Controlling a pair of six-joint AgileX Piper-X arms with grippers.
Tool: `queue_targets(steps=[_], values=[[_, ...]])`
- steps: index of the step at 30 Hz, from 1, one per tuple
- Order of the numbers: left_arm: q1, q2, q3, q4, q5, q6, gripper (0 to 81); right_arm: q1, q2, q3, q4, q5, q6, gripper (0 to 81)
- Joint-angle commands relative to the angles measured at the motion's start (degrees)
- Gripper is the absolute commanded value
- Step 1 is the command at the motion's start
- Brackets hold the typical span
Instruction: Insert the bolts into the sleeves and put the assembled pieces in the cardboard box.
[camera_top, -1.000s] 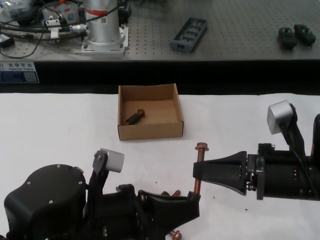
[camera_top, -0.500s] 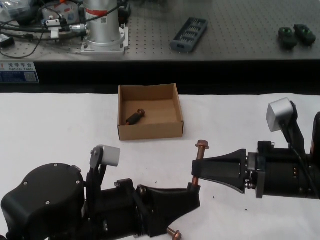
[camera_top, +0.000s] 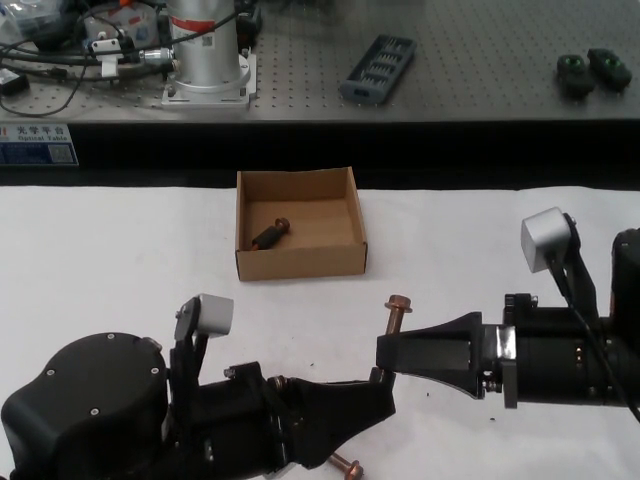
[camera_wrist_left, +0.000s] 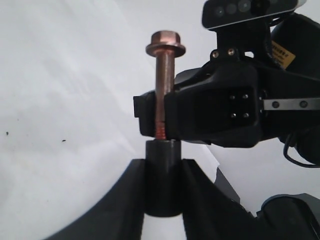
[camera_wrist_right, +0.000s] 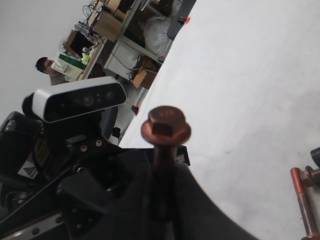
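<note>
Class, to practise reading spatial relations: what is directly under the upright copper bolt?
A black sleeve, gripped by the left hand, stands right under the bolt. Whether the bolt's tip is inside cannot be seen; the sleeve's rim covers it.

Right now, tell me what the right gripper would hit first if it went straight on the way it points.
Probably the left arm, near its wrist camera: the right gripper, shut on the bolt, points toward it. Depth is unclear, so it may pass just above.
</note>
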Motion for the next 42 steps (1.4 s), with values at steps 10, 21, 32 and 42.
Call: queue_targets(steps=[10, 21, 32, 42], values=[[0.28, -0.39, -1.18, -2.76, -3.22, 1.89, 6.5, 0.93, 0.25, 0.27, 1.95, -7.36, -1.81, 4.3], [0.28, -0.39, -1.18, -2.76, -4.64, 5.59, 6.5, 0.93, 0.25, 0.27, 1.34, -12.35, -4.77, 4.2], [0.28, -0.39, -1.18, -2.76, -12.73, 6.9, 6.5, 0.93, 0.25, 0.17, 0.71, -13.6, -0.99, 38.1], [0.28, -0.07, -3.4, -3.23, -24.48, 4.05, 4.2, 0.93, 0.25, 0.17, -9.23, -11.45, 7.76, 35.8]])
